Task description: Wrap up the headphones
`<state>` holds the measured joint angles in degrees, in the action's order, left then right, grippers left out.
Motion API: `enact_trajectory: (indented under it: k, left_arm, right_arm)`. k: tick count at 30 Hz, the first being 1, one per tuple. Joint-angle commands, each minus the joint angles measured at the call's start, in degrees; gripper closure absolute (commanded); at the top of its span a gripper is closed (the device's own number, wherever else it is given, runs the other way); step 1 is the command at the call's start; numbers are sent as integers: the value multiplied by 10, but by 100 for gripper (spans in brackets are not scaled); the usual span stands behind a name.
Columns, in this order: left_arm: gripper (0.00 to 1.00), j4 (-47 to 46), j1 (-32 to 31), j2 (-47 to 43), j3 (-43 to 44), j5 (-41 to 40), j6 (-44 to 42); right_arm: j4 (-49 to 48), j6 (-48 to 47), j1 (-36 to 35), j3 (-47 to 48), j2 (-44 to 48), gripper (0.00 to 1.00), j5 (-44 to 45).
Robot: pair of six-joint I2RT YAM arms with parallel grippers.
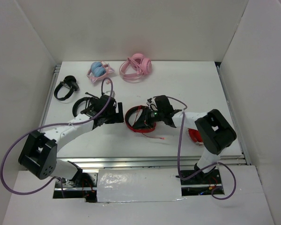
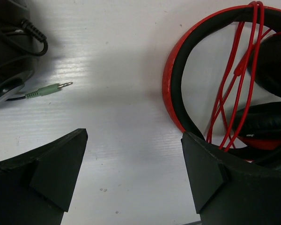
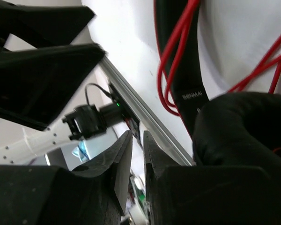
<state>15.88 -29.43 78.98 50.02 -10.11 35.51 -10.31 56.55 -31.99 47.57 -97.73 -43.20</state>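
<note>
The red headphones point(image 1: 135, 123) with black lining lie at the table's middle. Their thin red cable point(image 1: 155, 136) is looped several times over the headband point(image 2: 174, 89) and a loose end trails toward the front. My left gripper point(image 1: 114, 113) is open and empty just left of the headband, and its right finger point(image 2: 215, 173) is close to the band and cable loops point(image 2: 239, 70). My right gripper point(image 1: 150, 117) hovers over the ear cups. In the right wrist view it point(image 3: 136, 137) is shut to a thin gap with nothing seen in it, beside a black ear cushion point(image 3: 239, 126).
Black headphones point(image 1: 65, 88) and a second black pair point(image 1: 82, 106) with a green jack plug point(image 2: 49, 89) lie at the left. A pink-and-blue pair point(image 1: 99, 70) and a pink pair point(image 1: 136, 66) sit at the back. A folded red pair point(image 1: 195, 136) lies by the right arm.
</note>
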Motion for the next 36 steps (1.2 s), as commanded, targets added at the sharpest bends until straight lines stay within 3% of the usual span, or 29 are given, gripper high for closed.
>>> enact_trajectory:
  k: [1, 9, 13, 16, 20, 22, 24, 26, 30, 36]
  left_arm:
    - [5, -31, -8, 21, 34, -1, -12]
    - [5, -28, -12, 15, 22, -13, -9]
    - [5, -37, -12, -1, 8, -11, -8]
    - [3, -46, -12, -14, 3, -6, -10]
    - [3, -48, -13, -23, 3, -11, -9]
    - [3, -45, -14, -24, 3, -18, -10]
    - [3, -43, -14, -28, 2, -19, -11]
    - [3, -44, -14, -31, 0, -23, -11]
    - [2, -45, -15, -40, -3, -23, -17]
    - [2, -32, -17, -42, -5, -40, -21]
  right_arm:
    - [-103, 71, -5, -10, 24, 76, 34]
    - [-88, 45, -2, 45, -3, 77, 49]
    - [4, -86, -18, 59, 69, 70, 94]
    - [58, -161, -39, 67, 133, 62, 175]
    - [116, -221, -43, 48, 216, 37, 235]
    - [213, -260, -46, 45, 264, 28, 290]
    - [273, -278, -53, 19, 320, 8, 327]
    - [356, -268, -62, -17, 353, 0, 387]
    - [440, -198, -93, -78, 411, 0, 430]
    - [479, -149, -156, -114, 353, 0, 538]
